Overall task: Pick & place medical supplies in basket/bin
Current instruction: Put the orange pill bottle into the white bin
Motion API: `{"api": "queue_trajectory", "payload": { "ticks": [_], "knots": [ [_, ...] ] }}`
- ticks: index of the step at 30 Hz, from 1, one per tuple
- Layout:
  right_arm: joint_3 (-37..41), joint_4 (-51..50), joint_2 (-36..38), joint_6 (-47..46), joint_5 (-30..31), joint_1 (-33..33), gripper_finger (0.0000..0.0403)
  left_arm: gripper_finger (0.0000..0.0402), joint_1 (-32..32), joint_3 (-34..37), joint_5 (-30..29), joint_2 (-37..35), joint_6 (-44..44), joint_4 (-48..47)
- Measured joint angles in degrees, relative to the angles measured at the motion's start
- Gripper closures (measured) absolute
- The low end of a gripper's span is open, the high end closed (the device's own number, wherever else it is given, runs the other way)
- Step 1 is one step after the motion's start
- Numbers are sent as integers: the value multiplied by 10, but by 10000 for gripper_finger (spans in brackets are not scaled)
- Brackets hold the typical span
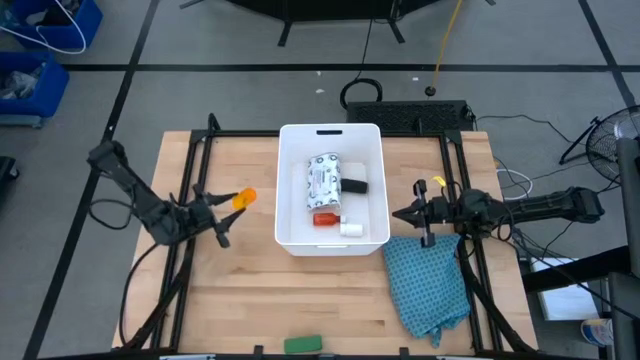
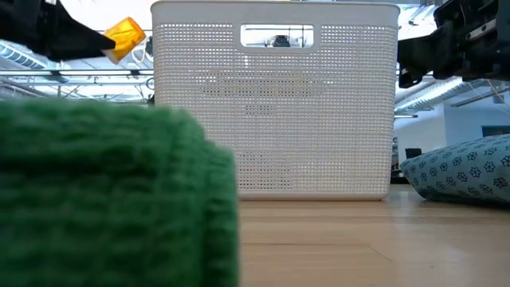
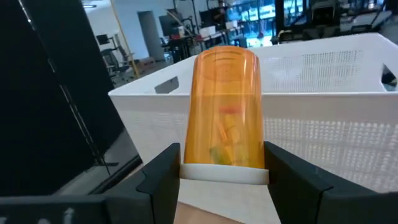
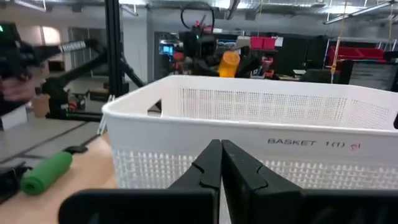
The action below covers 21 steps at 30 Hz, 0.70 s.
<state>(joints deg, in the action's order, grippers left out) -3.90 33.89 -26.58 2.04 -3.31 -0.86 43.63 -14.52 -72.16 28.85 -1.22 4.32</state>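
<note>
I am carrying the orange vial (image 1: 245, 198) toward the white basket (image 1: 292, 190), so the step in hand is the transfer: pick done, drop not yet made. My left gripper (image 3: 222, 177) is holding the vial raised off the wooden table (image 1: 250, 290), just beside the basket's left wall and apart from it. In the left wrist view my two dark fingers (image 3: 163, 174) are pressing on either side of the vial's white cap end, opened only as wide as the vial itself, with the amber body pointing toward the basket rim.

As I judge it, the next move calls for carrying the vial over the rim, which looks roughly level with it from the low view, and only then spreading my fingers, so it is falling inside rather than glancing off the wall.

Already lying in the basket are the white patterned packet (image 1: 323, 181), the black block (image 1: 353, 185), the red bottle (image 1: 327, 218) and the little white bottle (image 1: 351, 228). The green cloth roll (image 1: 303, 344) is lying at the table's near edge, well apart from the basket, so it is waiting its turn.

My right gripper (image 4: 221, 163) is idling just beside the basket's right wall, above the teal cloth (image 1: 428, 280), its fingers pressed together on nothing.
</note>
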Motion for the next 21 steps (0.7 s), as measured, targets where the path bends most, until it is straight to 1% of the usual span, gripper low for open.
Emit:
{"api": "queue_trajectory", "payload": {
  "ticks": [3,5,8,10,13,16,19,21],
  "knots": [
    [0,4,-1,-14,0,0,403,196,-7,31,3,-9,19,59],
    [0,1,-1,-29,0,0,403,191,-11,39,12,-12,35,88],
    [3,1,-1,-43,0,0,403,191,-25,31,21,-12,66,135],
    [5,2,-1,-43,0,0,403,198,-41,12,56,-12,86,158],
    [6,5,-1,-43,0,0,403,199,-69,-44,134,-9,107,143],
    [7,18,-1,-46,-7,0,403,199,-101,-130,185,18,118,85],
    [7,30,-1,-44,-18,0,403,196,-148,-237,241,73,116,-3],
    [7,34,-1,-44,-20,0,403,197,-191,-314,283,129,112,-58]
  ]
}}
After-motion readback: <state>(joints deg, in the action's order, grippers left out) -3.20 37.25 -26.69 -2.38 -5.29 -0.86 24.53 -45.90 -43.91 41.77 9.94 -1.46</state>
